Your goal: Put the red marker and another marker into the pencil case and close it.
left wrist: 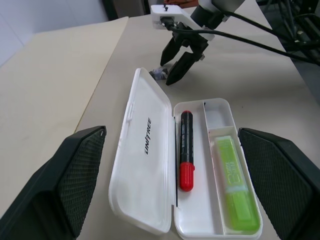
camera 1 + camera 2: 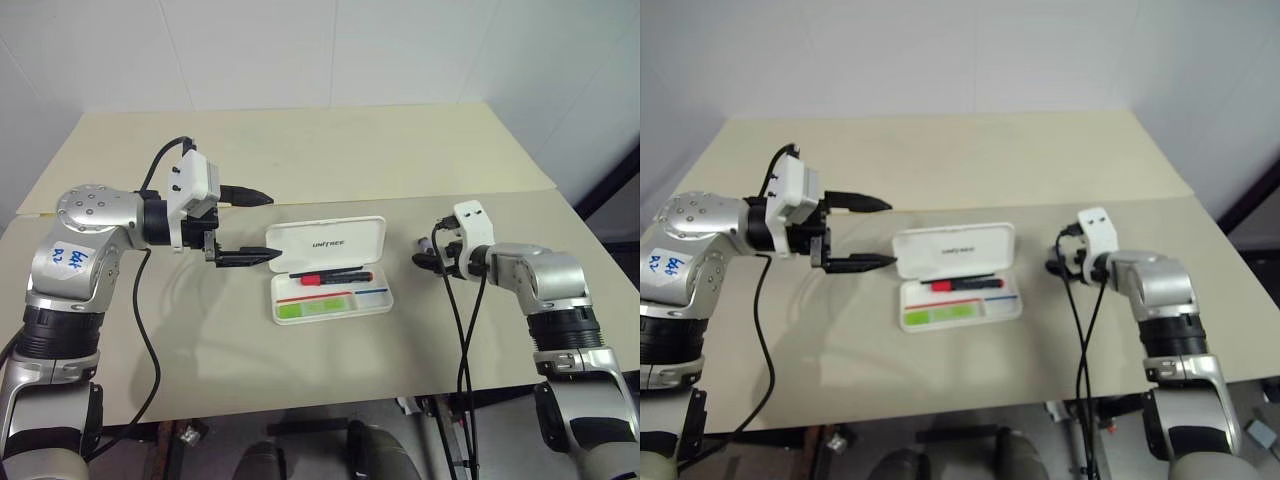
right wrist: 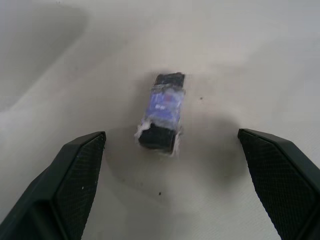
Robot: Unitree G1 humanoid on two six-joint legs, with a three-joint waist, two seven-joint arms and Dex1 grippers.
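The white pencil case lies open at the table's centre, its lid flat toward the far side. In its tray, the red marker rests in the compartment nearest the lid. The green marker fills the front compartment. My left gripper hovers open just left of the lid, pointing right, with nothing between its fingers. To the right of the case, my right gripper is open and tilted down, close above the table. In the left wrist view the red marker and green marker lie side by side.
A small black block wrapped in clear film with a blue label lies on the table between my right fingers, just right of the lid's corner. A second beige table adjoins behind. The front edge is near.
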